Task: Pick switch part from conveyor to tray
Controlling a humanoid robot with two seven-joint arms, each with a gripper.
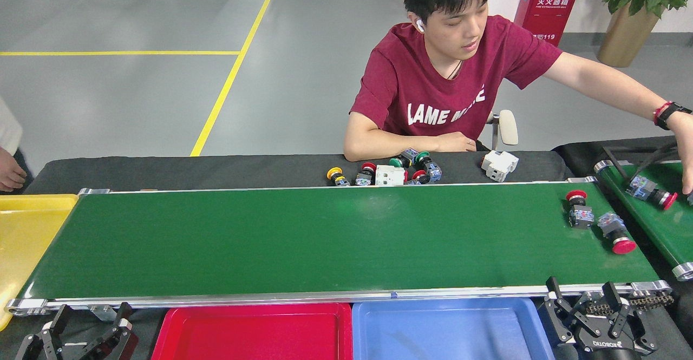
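Both claws sit parked below the near rail, my right claw (595,316) with its fingers spread and nothing between them, my left claw (81,338) at the bottom corner likewise splayed and empty. Biggest thing in front of me is the conveyor (325,241), a long dark-green belt between silver rails, bare across most of its length. On my near side the red tray (168,344) and the blue tray (536,344) lie side by side just under the rail, both empty as far as I can see, with a yellow tray (27,224) off the belt's left end. Across the black table (162,170) sits a person in a red shirt (433,95), one arm stretched out toward the smaller green belt (660,224) at far right. Now the parts: a red-capped switch part (578,208) lies on its side at the belt's right end, cap toward the far rail, and a second red-capped part (617,233) lies on its side just beside it, apart but close. A cluster of spare switches (390,171) waits on the table past the far rail. For me, the right claw is the obvious one, being nearest. I'd take the part with its cap toward the far rail first, come down from above, straddle its body behind the cap, and keep the fingers clear of the neighbour. Which tray suits it I judge red, by cap colour, though that's a guess.
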